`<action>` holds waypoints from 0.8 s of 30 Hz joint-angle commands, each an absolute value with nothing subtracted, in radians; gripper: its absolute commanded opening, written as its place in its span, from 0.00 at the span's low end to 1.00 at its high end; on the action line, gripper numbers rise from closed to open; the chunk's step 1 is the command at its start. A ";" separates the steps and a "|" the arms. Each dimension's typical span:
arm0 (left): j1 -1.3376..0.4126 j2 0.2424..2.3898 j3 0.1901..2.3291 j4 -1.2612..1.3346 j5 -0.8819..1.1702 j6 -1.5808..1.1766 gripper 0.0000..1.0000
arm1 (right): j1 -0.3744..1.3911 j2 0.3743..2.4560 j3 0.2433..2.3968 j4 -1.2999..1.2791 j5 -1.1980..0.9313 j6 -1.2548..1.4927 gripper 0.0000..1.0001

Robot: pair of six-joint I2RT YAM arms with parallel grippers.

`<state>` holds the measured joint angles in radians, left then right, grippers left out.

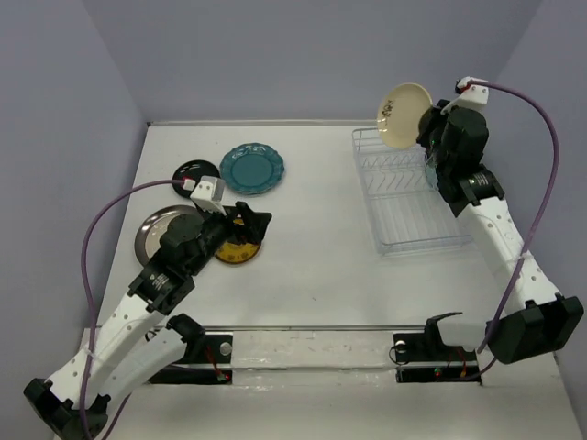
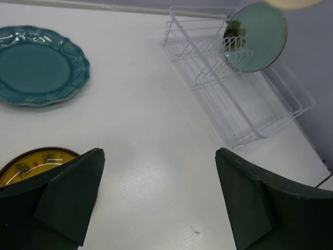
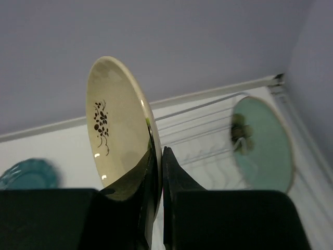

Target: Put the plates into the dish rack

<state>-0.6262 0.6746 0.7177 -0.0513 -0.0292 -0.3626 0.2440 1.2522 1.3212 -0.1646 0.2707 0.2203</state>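
The cream plate (image 3: 112, 130) is held on edge in the air above the far end of the rack (image 1: 413, 220). Its rim is pinched between the pressed-together fingers of the right gripper (image 3: 158, 161). A mint plate (image 2: 256, 37) is seen standing upright in the far slots, and the nearer slots appear free. Four more lie flat on the table at the left, well apart from the rack: the teal plate (image 1: 252, 170), the black plate (image 1: 191, 170), the silver plate (image 1: 156, 229) and the yellow plate (image 1: 240, 255). The left gripper (image 1: 249, 223) is spread wide with nothing in it, poised high above the table. The cream plate is judged stiff, glazed and breakable, so a slip from so narrow a rim pinch is the chief risk. It would best be lowered slowly between two prongs beside the mint plate, not knocked against it, and released only once its lower edge is seated. On the flat plates only the rim is offered for a hold. The scalloped teal rim may give an uneven bite, and the silver plate is likely light but slick.
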 commanded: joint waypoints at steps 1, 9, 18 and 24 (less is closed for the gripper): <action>-0.624 0.675 0.703 -0.103 -0.066 -0.245 0.99 | 0.172 1.370 1.394 -0.049 0.612 -0.087 0.07; -0.656 0.638 0.695 -0.117 -0.078 -0.242 0.99 | 0.112 1.635 1.548 -0.050 0.640 -0.268 0.07; -0.689 0.611 0.690 -0.121 -0.117 -0.239 0.99 | 0.051 1.733 1.591 -0.077 0.684 -0.316 0.07; -0.696 0.609 0.690 -0.121 -0.127 -0.239 0.99 | 0.015 1.762 1.549 -0.106 0.678 -0.324 0.07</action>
<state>-0.6895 0.6239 0.6956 -0.1364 -0.1089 -0.2623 0.0383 1.7805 1.5311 -0.1276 0.6392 -0.3000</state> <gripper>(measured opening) 0.989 0.109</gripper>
